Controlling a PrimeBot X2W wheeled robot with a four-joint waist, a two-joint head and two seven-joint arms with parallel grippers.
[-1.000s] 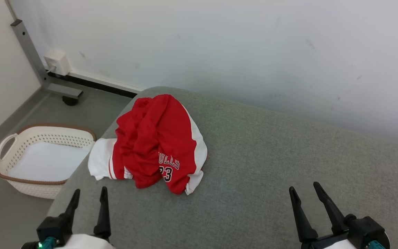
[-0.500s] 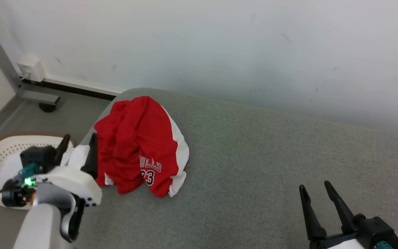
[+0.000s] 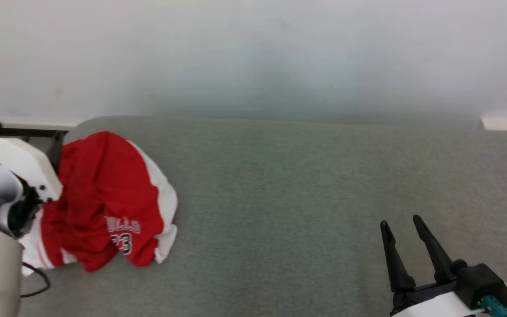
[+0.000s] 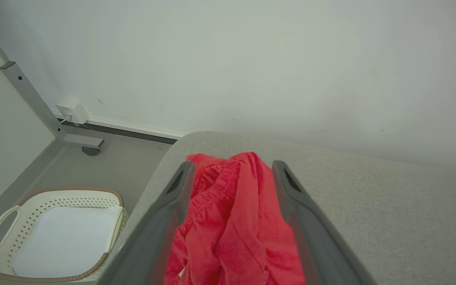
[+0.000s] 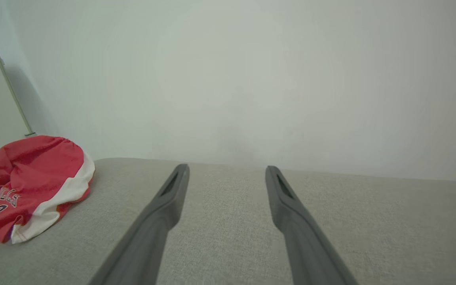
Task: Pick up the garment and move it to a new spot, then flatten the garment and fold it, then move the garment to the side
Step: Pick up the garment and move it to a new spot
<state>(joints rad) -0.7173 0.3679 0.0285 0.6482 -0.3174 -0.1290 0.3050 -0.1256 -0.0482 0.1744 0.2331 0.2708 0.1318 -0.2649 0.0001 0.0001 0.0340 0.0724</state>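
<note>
The garment (image 3: 99,193) is a crumpled red jersey with white side panels and a number print. It lies in a heap at the left end of the grey cushioned surface (image 3: 280,198). My left arm's white wrist (image 3: 16,167) sits against the heap's left side. In the left wrist view my left gripper (image 4: 230,168) is open, its two fingers reaching along either side of the garment's (image 4: 232,221) red folds. My right gripper (image 3: 400,222) is open and holds nothing, low at the right over bare cushion. The right wrist view has the right gripper (image 5: 228,169) far from the garment (image 5: 34,166).
A white perforated basket (image 4: 54,233) with a brown rim stands on the floor left of the cushion. A grey metal frame leg (image 4: 30,99) and a wall socket box (image 4: 71,113) are behind it. A pale wall (image 3: 253,53) runs along the cushion's far edge.
The head camera has swung to the right, shifting the whole picture left. My left arm has risen and reached forward to the garment's left side. The right gripper has shifted right over the cushion.
</note>
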